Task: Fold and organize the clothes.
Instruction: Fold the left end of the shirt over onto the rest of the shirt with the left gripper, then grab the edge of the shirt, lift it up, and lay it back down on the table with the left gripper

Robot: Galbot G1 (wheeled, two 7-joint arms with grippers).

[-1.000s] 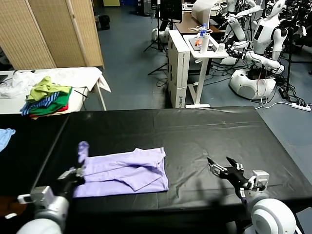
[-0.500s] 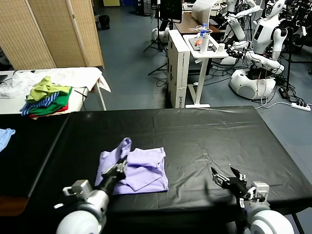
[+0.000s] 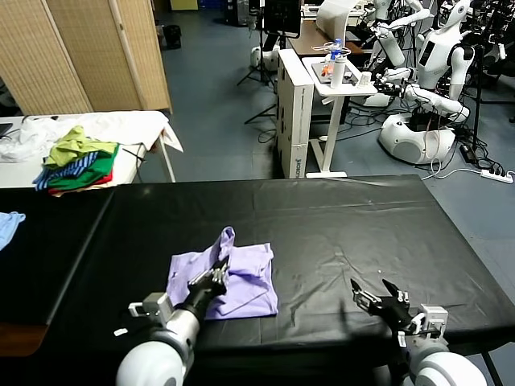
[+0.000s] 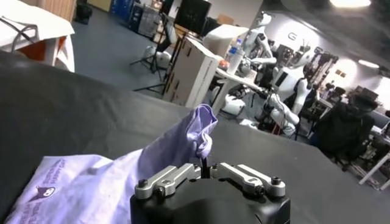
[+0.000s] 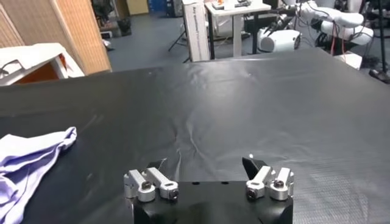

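One pale lavender T-shirt (image 3: 241, 273), thin soft fabric, folded into a rough rectangle on the black table (image 3: 338, 217), left of the table's middle and near its front edge; one corner drawn up into a crumpled peak above the rest; a darker purple-and-white print with small lettering shows on the flat part in the left wrist view (image 4: 46, 192).

One left gripper (image 3: 211, 280) over the shirt's near left part, fingers pinched together on the raised fold of fabric; the peak stands just beyond the fingertips.

One right gripper (image 3: 385, 299) low over the table's front edge, well to the right of the shirt, fingers spread apart and holding nothing; bare black table surface beneath it.

One heap of green, blue-striped and red garments (image 3: 76, 165) on a white side table (image 3: 145, 129) beyond the black table's far left corner; one light blue cloth (image 3: 6, 225) at the black table's left edge.
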